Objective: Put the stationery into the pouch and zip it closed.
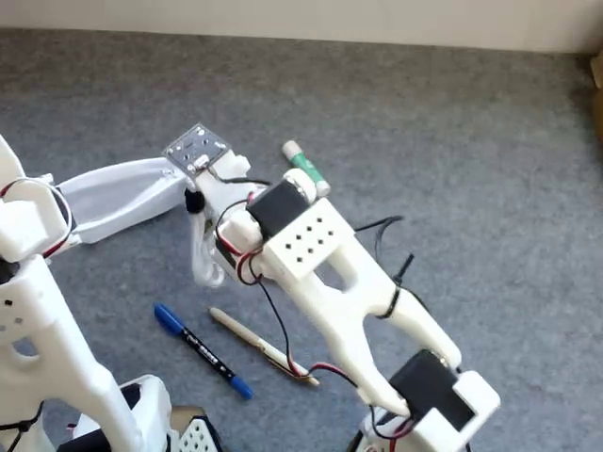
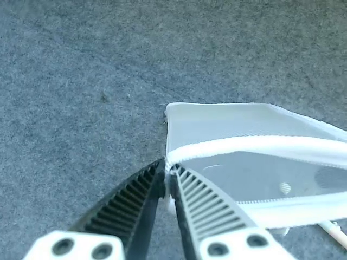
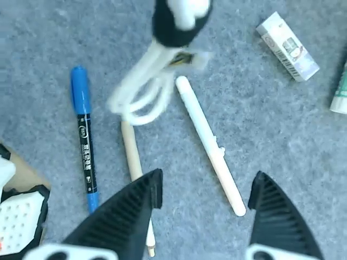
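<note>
White pouch (image 2: pixel 244 130) pinched in left hand (image 2: pixel 167 169); right hand (image 3: pixel 208 176) agape above pen (image 3: pixel 209 142) (marker (image 3: pixel 84 135) print illegible).

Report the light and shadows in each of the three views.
High view: soft, even light, only faint shadows on the carpet beneath the arms. Left wrist view: the white pouch is brightest, light passing through its mesh; the left gripper, shut on its edge, reads dark. Right wrist view: thin, soft shadows beside the white pen and the blue marker.

Just grey carpet (image 1: pixel 471 141) covering the whole work surface, with a pale cream wall strip (image 1: pixel 330 19) along the far edge.
</note>
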